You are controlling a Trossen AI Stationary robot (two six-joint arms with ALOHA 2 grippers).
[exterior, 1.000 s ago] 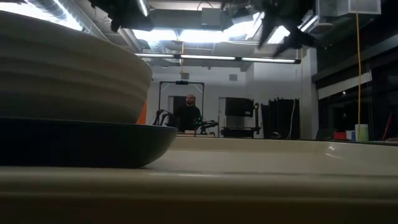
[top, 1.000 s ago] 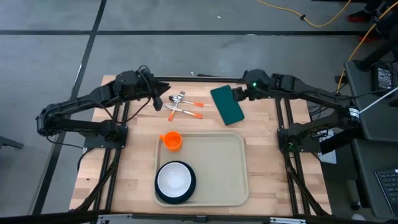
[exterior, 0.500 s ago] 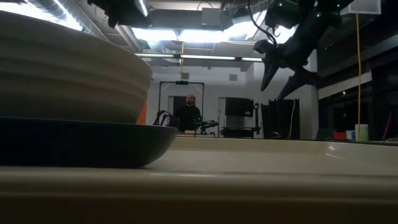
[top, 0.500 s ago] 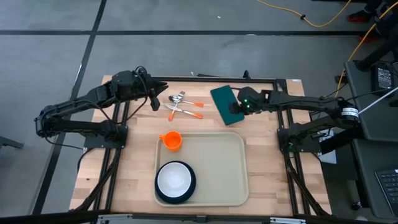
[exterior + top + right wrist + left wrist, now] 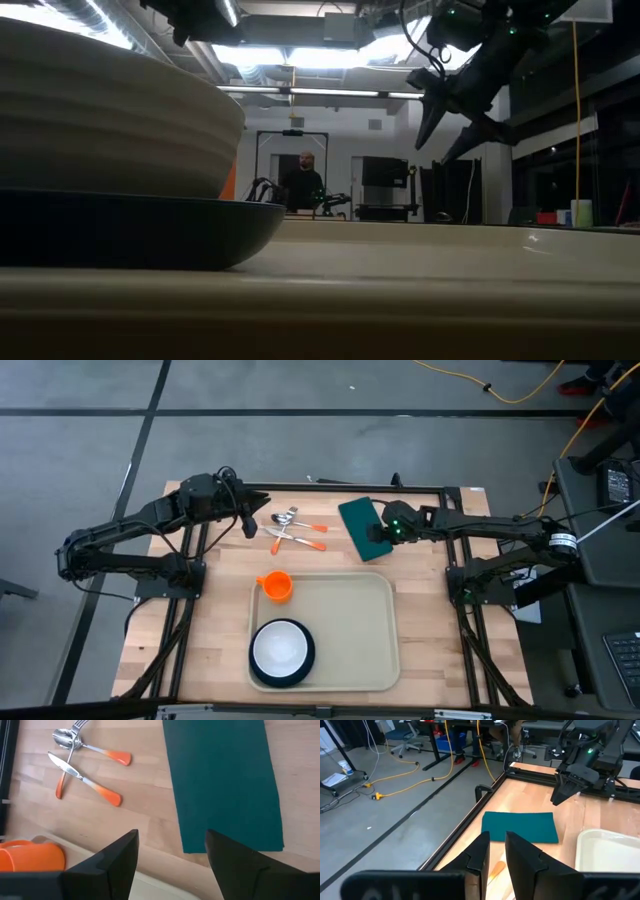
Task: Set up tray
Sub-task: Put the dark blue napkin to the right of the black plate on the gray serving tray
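Note:
The beige tray point(image 5: 345, 625) lies at the table's near middle. A white bowl point(image 5: 281, 647) rests in a dark plate point(image 5: 300, 672) at the tray's near left corner. An orange cup point(image 5: 277, 586) stands at its far left corner. A dark green napkin point(image 5: 360, 525) lies flat on the wood beyond the tray. My right gripper point(image 5: 172, 855) hovers open over the napkin's near end point(image 5: 225, 835), one finger over its corner and the other over bare wood, both clear of it. My left gripper point(image 5: 497, 852) hangs slightly open and holding nothing at the far left, above the table.
A fork, a spoon and a knife with orange handles point(image 5: 297, 530) lie crossed on the wood left of the napkin. Black frame rails point(image 5: 455, 530) run along the table's far, left and right sides. A person point(image 5: 301, 183) is in the room beyond the table.
My right gripper has come down toward the napkin's near end and rolled about its own axis, staying open. In the last half second it has moved only a little. The napkin and the dishes have not moved.

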